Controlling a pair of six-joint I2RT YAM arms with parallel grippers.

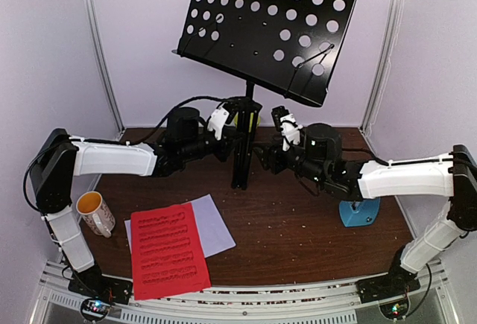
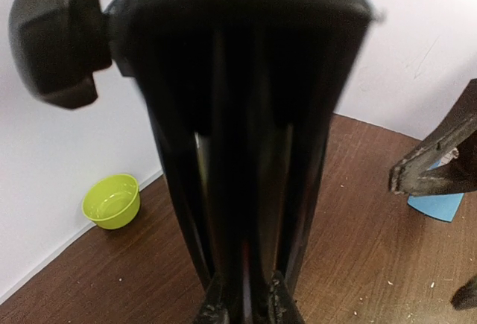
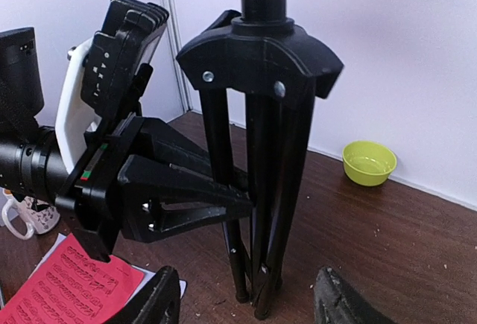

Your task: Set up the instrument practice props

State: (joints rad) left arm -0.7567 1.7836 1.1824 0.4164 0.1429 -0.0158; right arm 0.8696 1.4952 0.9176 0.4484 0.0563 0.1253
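The black perforated music stand is held up in the air over the table's middle back with its tripod legs folded together. My left gripper is shut on those legs from the left; in the left wrist view the legs fill the frame between its fingertips. My right gripper is open just right of the legs, which stand ahead of its spread fingers in the right wrist view. The red sheet lies at the front left on the white sheet. The blue metronome sits half hidden under my right arm.
A white patterned mug stands at the left edge beside the sheets. A small green bowl sits by the back wall behind the stand and also shows in the left wrist view. White walls close the table's back and sides.
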